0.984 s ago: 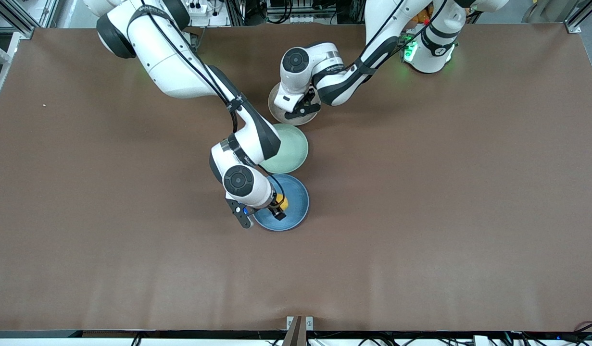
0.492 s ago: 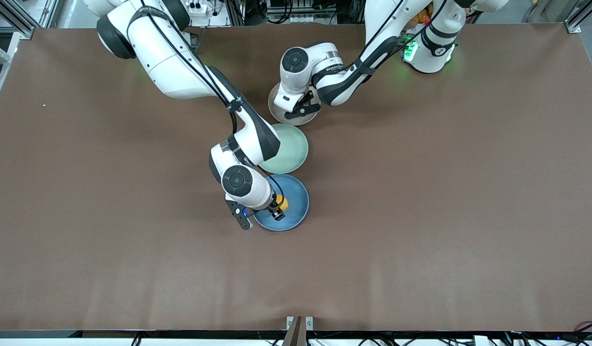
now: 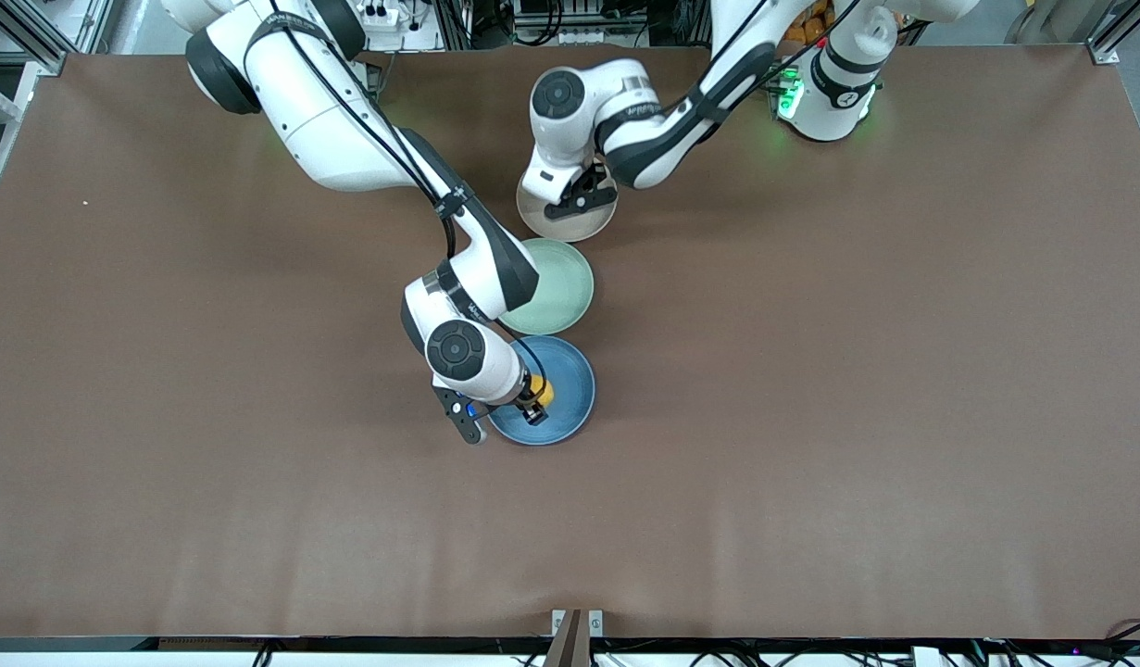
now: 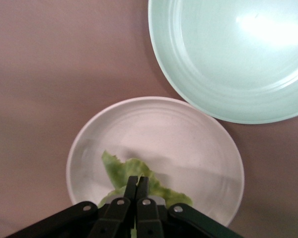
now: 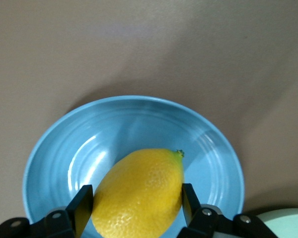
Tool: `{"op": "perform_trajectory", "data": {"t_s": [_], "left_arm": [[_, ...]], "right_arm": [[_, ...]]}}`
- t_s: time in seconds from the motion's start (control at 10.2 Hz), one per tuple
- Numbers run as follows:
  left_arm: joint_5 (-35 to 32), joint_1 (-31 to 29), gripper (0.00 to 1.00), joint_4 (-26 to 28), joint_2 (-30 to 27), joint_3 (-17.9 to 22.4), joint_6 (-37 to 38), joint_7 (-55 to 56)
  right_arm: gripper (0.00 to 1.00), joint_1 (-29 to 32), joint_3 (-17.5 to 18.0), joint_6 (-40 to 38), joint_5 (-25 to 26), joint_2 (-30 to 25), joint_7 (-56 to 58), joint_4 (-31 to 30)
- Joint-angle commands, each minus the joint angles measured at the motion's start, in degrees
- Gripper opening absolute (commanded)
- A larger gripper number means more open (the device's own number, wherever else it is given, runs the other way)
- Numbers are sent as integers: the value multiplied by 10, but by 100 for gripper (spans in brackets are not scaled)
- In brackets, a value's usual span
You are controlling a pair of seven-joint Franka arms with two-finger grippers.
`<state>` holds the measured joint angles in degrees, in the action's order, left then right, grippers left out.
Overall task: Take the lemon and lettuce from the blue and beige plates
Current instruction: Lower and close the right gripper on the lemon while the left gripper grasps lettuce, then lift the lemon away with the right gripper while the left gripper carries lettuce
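A yellow lemon [image 5: 139, 193] lies in the blue plate [image 5: 139, 119]. My right gripper [image 5: 137, 191] is shut on it, one finger on each side. In the front view the lemon [image 3: 543, 391] shows beside the right gripper [image 3: 532, 402] over the blue plate [image 3: 570, 408]. A green lettuce leaf [image 4: 124, 171] is pinched in my left gripper [image 4: 137, 182], whose fingers are together, over the beige plate [image 4: 188, 139]. In the front view the left gripper [image 3: 577, 190] is over the beige plate [image 3: 579, 224] and hides the lettuce.
A pale green plate [image 3: 560, 292] lies between the beige and blue plates, touching both; it also shows in the left wrist view [image 4: 228, 54]. It holds nothing. The brown table [image 3: 857, 371] stretches wide toward both ends.
My left arm's wrist has risen, so more of the beige plate shows. The right arm has barely moved.
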<state>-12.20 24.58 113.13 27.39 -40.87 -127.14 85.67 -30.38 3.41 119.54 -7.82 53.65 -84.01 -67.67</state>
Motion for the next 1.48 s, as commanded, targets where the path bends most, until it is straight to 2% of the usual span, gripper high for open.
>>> {"op": "perform_trajectory", "data": {"t_s": [0.0, 0.2, 0.49, 0.79, 0.98, 1.28, 1.38], "left_arm": [[-8, -73, 0, 13, -83, -64, 72, 13], [-8, -132, 0, 11, -127, -99, 119, -28], [27, -230, 0, -7, -204, -89, 169, -242], [63, -271, 0, -37, -216, 49, 167, -511], [63, -276, 0, -30, -198, 114, 156, -629], [64, -274, 0, -28, -134, 224, 130, -808], [64, -272, 0, -27, -107, 253, 107, -866]], "right_arm": [[9, 26, 11, -67, -18, -2, 30, 43], [6, 59, 13, -165, -65, -20, 97, 83], [3, 102, 8, -260, -63, -49, 220, 91], [5, 134, -41, -317, -69, -94, 383, 83], [2, 141, -80, -357, -60, -102, 466, 80], [1, 139, -162, -338, -57, -172, 652, -31], [1, 139, -184, -325, -40, -193, 722, -65]]}}
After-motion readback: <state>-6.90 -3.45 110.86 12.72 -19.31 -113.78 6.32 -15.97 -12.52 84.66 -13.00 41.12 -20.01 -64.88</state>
